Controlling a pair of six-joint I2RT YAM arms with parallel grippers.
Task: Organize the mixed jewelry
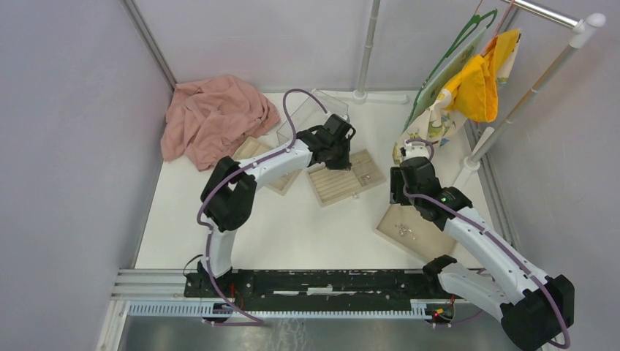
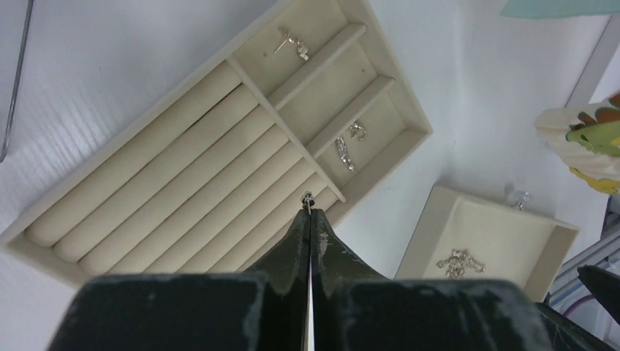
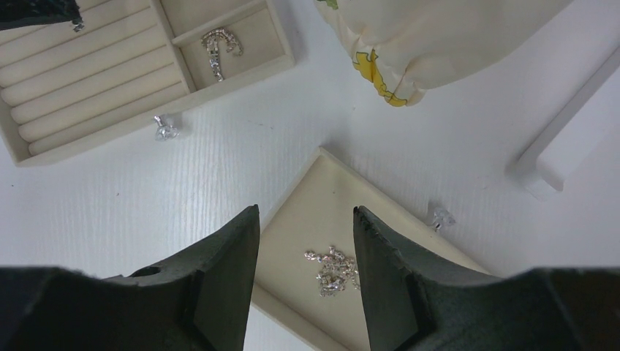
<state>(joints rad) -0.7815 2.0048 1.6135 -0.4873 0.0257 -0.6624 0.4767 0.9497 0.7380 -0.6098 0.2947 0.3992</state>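
One piece (image 2: 308, 199) sits pinched by my left gripper (image 2: 310, 212) over the ring tray (image 2: 44, 252); so thin a hold could drop it between rolls (image 2: 183, 191). My right gripper (image 3: 305, 219) gapes beside that tray, above the pile (image 3: 333, 269).

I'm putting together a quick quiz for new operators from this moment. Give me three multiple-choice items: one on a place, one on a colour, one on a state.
1. Where does the heap of jewelry below the right gripper lie?
A. in the clear box
B. in the plain beige tray
C. on a hanger

2. What colour is the crumpled cloth at the back left?
A. pink
B. blue
C. green

3. How does the left gripper stand?
A. wide open
B. shut on nothing
C. shut on a tiny silver piece

Answers: 1 B, the right wrist view shows the heap on the tray's floor; 2 A, plain in the top view; 3 C, its tips pinch the piece in the left wrist view.
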